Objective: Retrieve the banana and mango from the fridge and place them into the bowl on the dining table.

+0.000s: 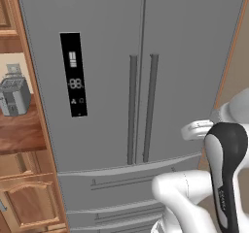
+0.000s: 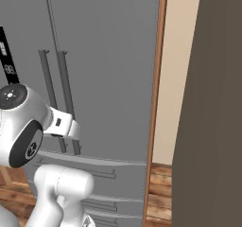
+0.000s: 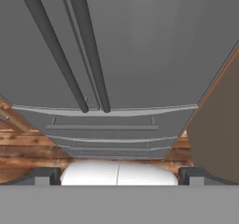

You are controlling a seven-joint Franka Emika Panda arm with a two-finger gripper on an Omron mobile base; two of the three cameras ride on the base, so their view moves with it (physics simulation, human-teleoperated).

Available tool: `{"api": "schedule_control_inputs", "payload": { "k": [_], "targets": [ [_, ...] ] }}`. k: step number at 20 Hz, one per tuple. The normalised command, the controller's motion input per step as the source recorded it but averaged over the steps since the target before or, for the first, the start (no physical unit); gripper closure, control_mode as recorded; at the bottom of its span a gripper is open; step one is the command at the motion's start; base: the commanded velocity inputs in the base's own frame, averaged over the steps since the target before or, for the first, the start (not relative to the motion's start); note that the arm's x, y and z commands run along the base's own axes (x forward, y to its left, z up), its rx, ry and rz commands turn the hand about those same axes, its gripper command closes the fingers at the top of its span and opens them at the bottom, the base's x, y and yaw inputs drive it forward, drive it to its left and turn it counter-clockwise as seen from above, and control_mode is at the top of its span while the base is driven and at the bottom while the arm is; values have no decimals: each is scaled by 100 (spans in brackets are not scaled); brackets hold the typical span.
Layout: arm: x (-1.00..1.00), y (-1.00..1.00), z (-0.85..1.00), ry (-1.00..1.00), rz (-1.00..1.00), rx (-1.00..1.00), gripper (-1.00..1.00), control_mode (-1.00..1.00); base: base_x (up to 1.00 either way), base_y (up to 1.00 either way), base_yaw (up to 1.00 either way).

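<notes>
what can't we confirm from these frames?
- Banana, mango: behind the shut doors of the fridge, all views.
- Bowl, dining table: outside every frame.
- Toaster: cut by left edge, left base view.
- End effector: open, fingertips cut off by hand view's bottom.

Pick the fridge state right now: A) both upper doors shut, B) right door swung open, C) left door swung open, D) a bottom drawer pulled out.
A: the fridge has both upper doors flush, the two bar handles side by side, and its drawers pushed in.
</notes>
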Motion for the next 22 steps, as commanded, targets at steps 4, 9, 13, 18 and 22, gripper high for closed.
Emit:
{"api": "schedule_control_inputs", "payload": {
  "k": [4, 9, 13, 18, 22],
  "targets": [
    [-13, 0, 0, -4, 0, 0, -100, -100, 0, 0, 0],
    [-1, 0, 0, -4, 0, 0, -100, -100, 0, 0, 0],
    [6, 0, 0, -4, 0, 0, -100, -100, 0, 0, 0],
    [22, 0, 0, -5, 0, 0, -100, -100, 0, 0, 0],
    [23, 0, 0, -5, 1, 0, -100, -100, 0, 0, 0]
  ]
}}
